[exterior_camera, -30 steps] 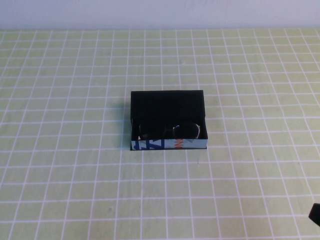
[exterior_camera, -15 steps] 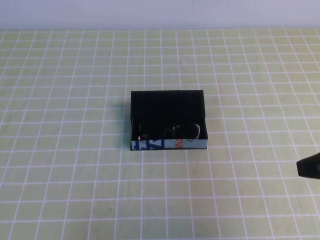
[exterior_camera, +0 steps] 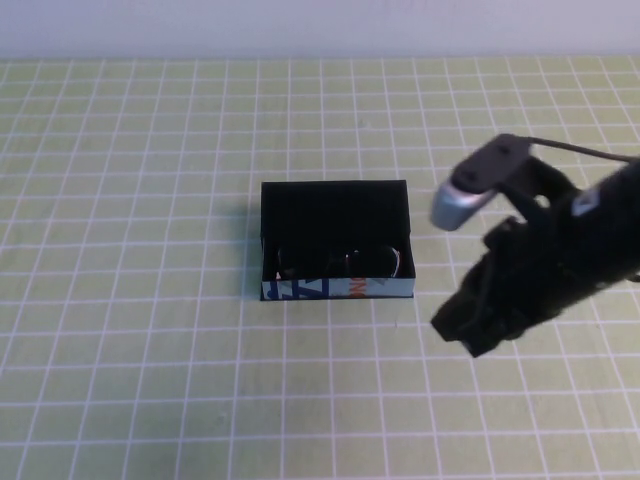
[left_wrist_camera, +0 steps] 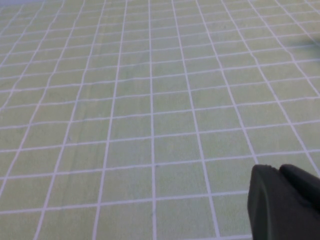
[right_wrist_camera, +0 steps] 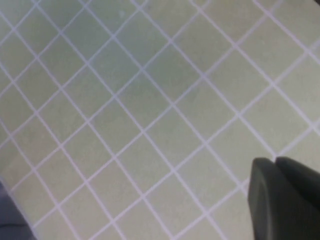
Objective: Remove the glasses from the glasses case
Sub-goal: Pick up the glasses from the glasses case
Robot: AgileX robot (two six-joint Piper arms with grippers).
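Black glasses inside glasses case

Inside the glasses case, the glasses sit mostly lost in shadow. The right gripper, beside the case, blurs dark; the left gripper is cut off at the edge

The right arm reaches in from the right edge of the high view, above the table to the right of the glasses case and only a small gap from it. Its silver-capped wrist sits nearest the case's right side, and the dark right gripper hangs low, just off the case's front right corner. The left gripper shows only as a dark tip in its own wrist view.
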